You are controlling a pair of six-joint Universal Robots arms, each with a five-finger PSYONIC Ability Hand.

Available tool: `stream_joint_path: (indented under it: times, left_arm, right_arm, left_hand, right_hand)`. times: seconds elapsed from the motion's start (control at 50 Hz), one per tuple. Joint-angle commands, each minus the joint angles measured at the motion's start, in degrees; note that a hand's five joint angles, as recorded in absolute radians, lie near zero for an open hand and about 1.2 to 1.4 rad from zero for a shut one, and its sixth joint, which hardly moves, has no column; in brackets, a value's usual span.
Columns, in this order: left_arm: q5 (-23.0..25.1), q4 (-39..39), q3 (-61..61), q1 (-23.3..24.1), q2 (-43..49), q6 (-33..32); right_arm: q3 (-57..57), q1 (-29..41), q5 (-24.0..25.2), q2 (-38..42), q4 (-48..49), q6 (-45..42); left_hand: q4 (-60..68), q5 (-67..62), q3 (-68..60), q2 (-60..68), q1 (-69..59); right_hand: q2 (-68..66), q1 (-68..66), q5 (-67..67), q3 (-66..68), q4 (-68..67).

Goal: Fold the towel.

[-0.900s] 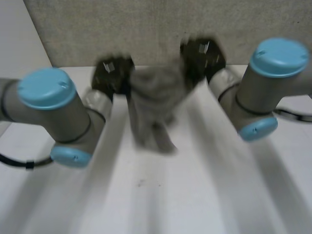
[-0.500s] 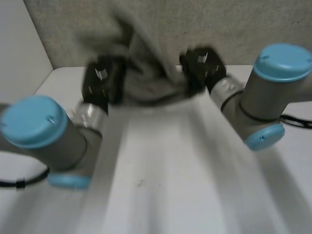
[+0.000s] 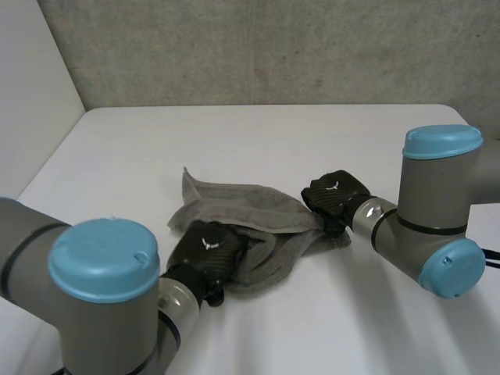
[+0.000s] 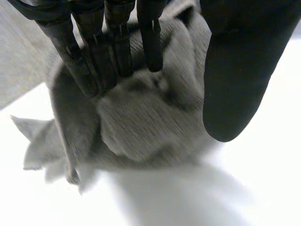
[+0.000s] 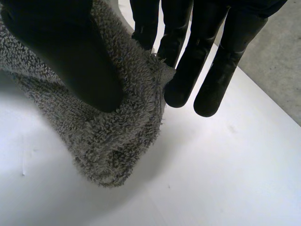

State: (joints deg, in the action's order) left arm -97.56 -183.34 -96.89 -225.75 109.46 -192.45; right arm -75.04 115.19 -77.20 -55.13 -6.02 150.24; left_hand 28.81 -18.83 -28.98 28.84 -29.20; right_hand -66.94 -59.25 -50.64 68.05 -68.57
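Observation:
A grey terry towel [image 3: 250, 209] lies rumpled and partly doubled over in the middle of the white table [image 3: 312, 141]. My left hand [image 3: 207, 248] rests on the towel's near left part. In the left wrist view the towel [image 4: 136, 127] bunches up between the fingers [image 4: 94, 61] and the thumb [image 4: 235, 70], held there. My right hand [image 3: 336, 194] is at the towel's right end. There the thumb [image 5: 70, 56] presses the towel's edge [image 5: 108, 146] against the fingers [image 5: 188, 70], and that end stands a little off the table.
A grey textured wall [image 3: 273, 47] runs along the table's far edge, and a pale side wall [image 3: 31, 86] stands at the left. Bare table surface surrounds the towel on all sides.
Both hands have come down and toward the near side. The towel, held up in the air between them before, now lies on the table.

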Motion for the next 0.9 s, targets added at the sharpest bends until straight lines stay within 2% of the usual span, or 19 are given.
stream_joint_path:
  times: [0.02,0.04,0.06,0.08,0.12,0.16,0.38,0.56,0.64,0.74,0.9]
  left_arm:
    - [-0.17,-0.35,0.65,-4.15,-3.36,-0.03]
    - [-0.08,-0.35,0.48,-4.95,-4.24,0.05]
    - [-0.08,-0.35,0.47,-4.96,-4.25,0.05]
    - [-0.17,-0.26,0.39,-5.39,-5.12,0.05]
    - [-0.08,-0.26,0.3,-5.66,-6.01,0.14]
    - [0.01,-0.18,0.21,-6.62,-7.85,0.14]
    - [0.71,-0.44,1.7,-7.51,-9.53,0.4]
    - [0.89,-0.62,5.66,-7.42,-8.3,3.48]
    - [0.89,-0.62,8.02,-7.16,-4.18,4.01]
    - [0.89,-0.7,11.27,-7.51,1.0,3.83]
    - [1.32,-0.79,14.53,-8.73,7.78,3.75]
  right_arm:
    - [0.16,-3.39,-1.02,-0.76,-0.22,-0.21]
    - [0.16,-3.39,-1.03,-0.77,-0.22,-0.21]
    - [0.33,-3.92,-1.37,-1.38,-0.22,-0.13]
    - [0.34,-3.92,-1.38,-1.38,-0.22,-0.13]
    - [0.34,-4.62,-1.73,-3.13,-0.4,0.57]
    - [0.16,-4.71,-1.73,-4.19,-0.4,0.75]
    - [-3.53,-5.24,-0.94,-9.29,-0.75,8.05]
    - [-10.46,-9.54,-0.32,-11.66,-0.66,13.75]
    - [-13.9,-11.13,0.91,-13.69,0.31,16.66]
    - [-21.26,-13.5,5.82,-15.53,4.95,22.8]
    - [-27.52,-13.42,7.23,-15.53,12.16,28.17]
  left_hand:
    - [-8.82,8.85,8.99,-8.86,9.21]
    - [-9.0,9.03,9.17,-9.04,9.39]
    - [-9.01,9.03,9.17,-9.04,9.39]
    - [-9.17,9.2,9.34,-9.21,9.56]
    - [-9.85,9.87,10.02,-9.88,10.24]
    - [-9.85,9.87,10.02,-9.88,10.24]
    - [-9.85,9.87,10.02,-9.88,10.24]
    - [-9.51,9.53,9.68,-9.55,9.9]
    - [-8.84,8.86,9.01,-8.88,9.23]
    - [-6.33,6.35,6.5,-6.36,6.72]
    - [0.06,-0.03,0.11,0.02,0.33]
  right_hand:
    - [23.87,16.18,17.57,-24.98,25.5]
    - [24.05,16.36,17.75,-25.16,25.68]
    - [38.71,31.02,32.41,-39.82,40.34]
    - [38.86,31.16,32.56,-39.96,40.48]
    - [52.6,44.91,46.3,-53.71,54.23]
    - [56.94,49.25,50.64,-58.05,58.57]
    - [56.94,49.25,50.64,-58.05,58.57]
    - [56.03,48.33,49.73,-57.14,57.65]
    - [50.3,42.6,44.0,-51.4,51.92]
    - [47.44,39.74,41.14,-48.55,49.06]
    - [45.6,37.9,39.3,-46.71,47.22]
